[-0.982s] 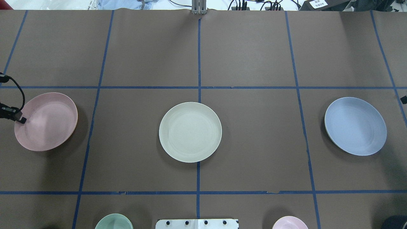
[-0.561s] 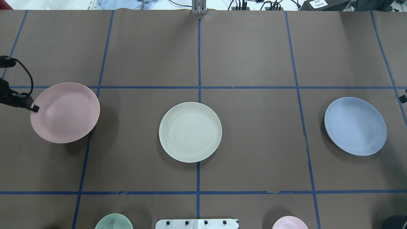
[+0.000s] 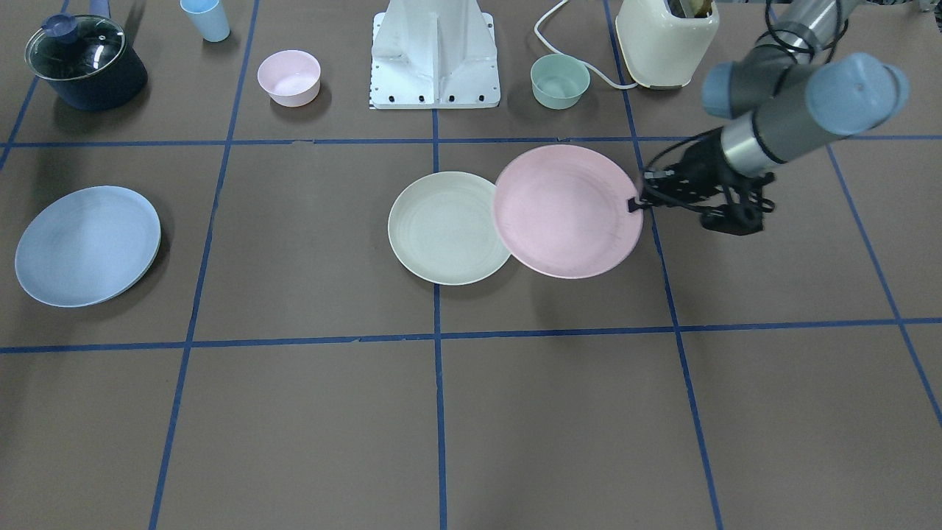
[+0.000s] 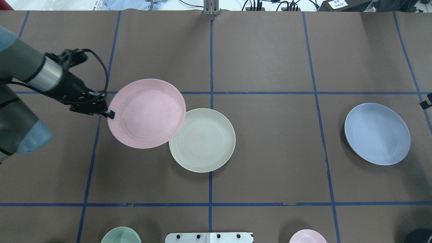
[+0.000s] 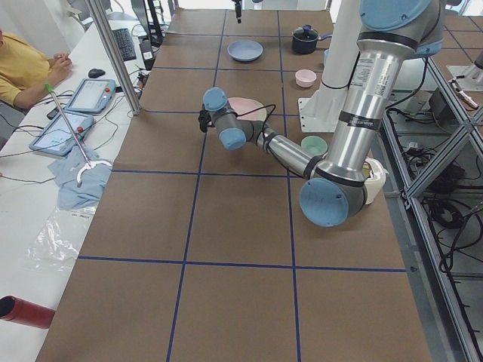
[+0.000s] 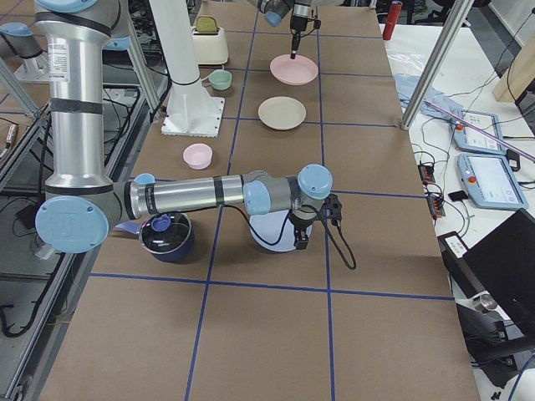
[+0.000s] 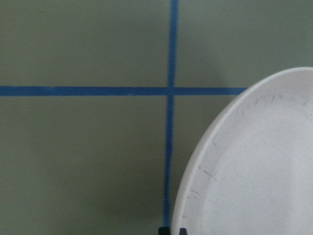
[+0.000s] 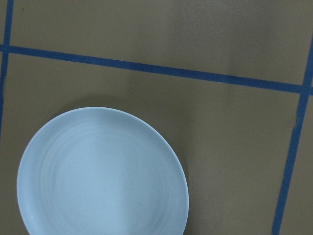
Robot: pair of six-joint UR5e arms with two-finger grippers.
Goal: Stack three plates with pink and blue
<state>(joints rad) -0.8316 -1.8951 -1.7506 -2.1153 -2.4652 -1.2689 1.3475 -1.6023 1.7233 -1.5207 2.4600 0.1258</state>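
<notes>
My left gripper (image 4: 109,114) is shut on the left rim of the pale pink plate (image 4: 146,113) and holds it above the table. In the overhead view the plate's right edge overlaps the rim of the cream-white plate (image 4: 206,143), which lies flat at the table's middle. The front view shows the same pink plate (image 3: 567,211), cream plate (image 3: 441,232) and left gripper (image 3: 634,204). The light blue plate (image 4: 377,134) lies flat at the right and shows at the lower left of the right wrist view (image 8: 102,171). Only a black sliver of my right gripper (image 4: 426,103) shows; it is open.
Near the robot base (image 3: 436,55) stand a small green bowl (image 3: 560,81), a small pink bowl (image 3: 289,77), a lidded dark pot (image 3: 85,62), a light blue cup (image 3: 206,18) and a cream toaster (image 3: 666,40). Blue tape lines grid the brown table.
My left arm has carried the pink plate to the right, from the table's left edge to the cream plate's rim. The cream and blue plates have not moved.
</notes>
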